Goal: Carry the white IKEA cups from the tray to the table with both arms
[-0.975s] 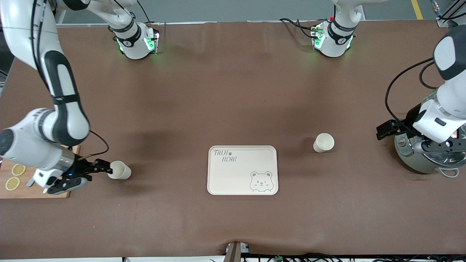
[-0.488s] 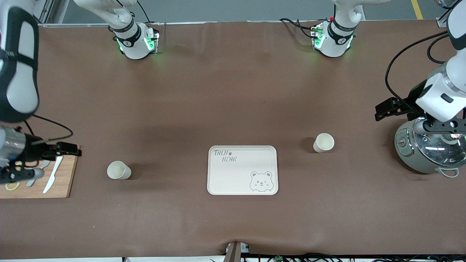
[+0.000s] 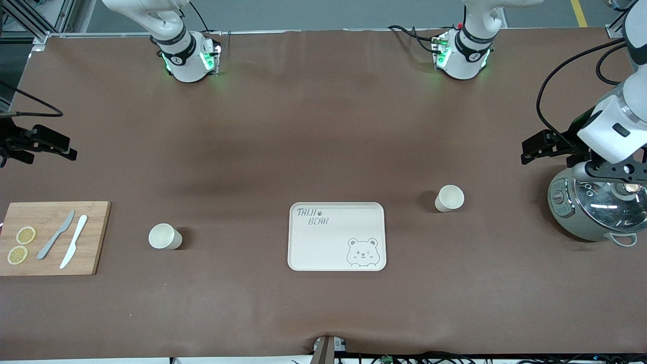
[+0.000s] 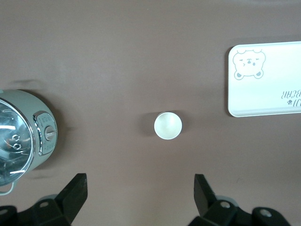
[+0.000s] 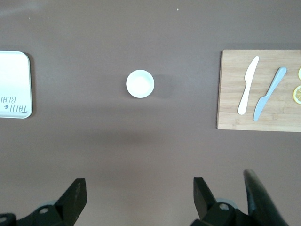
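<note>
I read both cups as already off the tray [image 3: 303,237]: one cup [image 3: 164,236] stands upright on the tabletop [image 3: 323,126] toward the right arm's end, between the tray and the cutting board [image 3: 91,237], and the other cup [image 3: 449,197] stands upright toward the left arm's end, between the tray and the cooker [image 3: 591,212]. The tray itself is bare, so I judge the transfer done and nothing left to grasp.

The relation that matters to me now is clearance. The right claw [image 5: 136,197] is up high near the table's edge at its own end, spread wide and empty; in its wrist view its cup [image 5: 140,84] sits well apart from the fingers, straight down on the tabletop, beside the board carrying two knives [image 5: 261,92] and lemon slices [image 3: 21,244]. The left claw [image 4: 140,195] hangs over the tabletop next to the cooker [image 4: 19,136], also wide and empty, with its cup [image 4: 168,125] well clear and the tray [image 4: 244,89] off to one side.

Each arm is raised and drawn back to its own end, wrist pointing down; a round cup has no long axis to line up on
</note>
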`<state>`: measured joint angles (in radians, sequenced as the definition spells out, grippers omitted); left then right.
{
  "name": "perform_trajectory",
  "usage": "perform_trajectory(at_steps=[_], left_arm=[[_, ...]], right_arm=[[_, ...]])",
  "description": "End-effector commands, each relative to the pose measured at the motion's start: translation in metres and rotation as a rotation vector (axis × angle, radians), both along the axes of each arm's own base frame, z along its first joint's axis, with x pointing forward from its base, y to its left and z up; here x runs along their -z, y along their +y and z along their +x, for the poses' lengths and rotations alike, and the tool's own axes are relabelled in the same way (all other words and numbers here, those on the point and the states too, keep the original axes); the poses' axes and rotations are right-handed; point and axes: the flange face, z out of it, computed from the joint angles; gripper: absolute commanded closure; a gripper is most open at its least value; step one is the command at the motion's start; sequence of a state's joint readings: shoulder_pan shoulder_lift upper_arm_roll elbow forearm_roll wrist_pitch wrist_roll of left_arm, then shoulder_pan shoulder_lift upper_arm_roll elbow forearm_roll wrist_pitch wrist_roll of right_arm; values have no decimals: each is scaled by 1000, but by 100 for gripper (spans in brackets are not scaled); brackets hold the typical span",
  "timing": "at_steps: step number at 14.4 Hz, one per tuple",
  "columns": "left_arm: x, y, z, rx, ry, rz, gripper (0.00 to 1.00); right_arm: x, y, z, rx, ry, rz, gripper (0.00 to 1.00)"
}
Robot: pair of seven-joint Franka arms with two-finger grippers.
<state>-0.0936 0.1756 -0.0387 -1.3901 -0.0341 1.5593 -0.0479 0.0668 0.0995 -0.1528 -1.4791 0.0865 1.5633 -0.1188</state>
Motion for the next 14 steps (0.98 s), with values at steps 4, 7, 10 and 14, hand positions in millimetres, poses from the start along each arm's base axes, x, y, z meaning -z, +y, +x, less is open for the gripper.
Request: perform_trajectory(at_steps=[4, 7, 10, 14], left_arm=[[-2, -1, 0, 37, -3, -2, 0], [-4, 3, 0, 34, -6, -1, 0], [-2, 11, 2, 22, -5, 2, 0], [-2, 10, 6, 2, -24, -4, 0]], right_arm=[[7, -20, -7, 45, 6, -63, 0], [-26, -27, -6, 57, -50, -89, 0], [-31, -56, -11, 104, -41, -82, 0], [-27, -54, -13, 97, -17, -79, 0]])
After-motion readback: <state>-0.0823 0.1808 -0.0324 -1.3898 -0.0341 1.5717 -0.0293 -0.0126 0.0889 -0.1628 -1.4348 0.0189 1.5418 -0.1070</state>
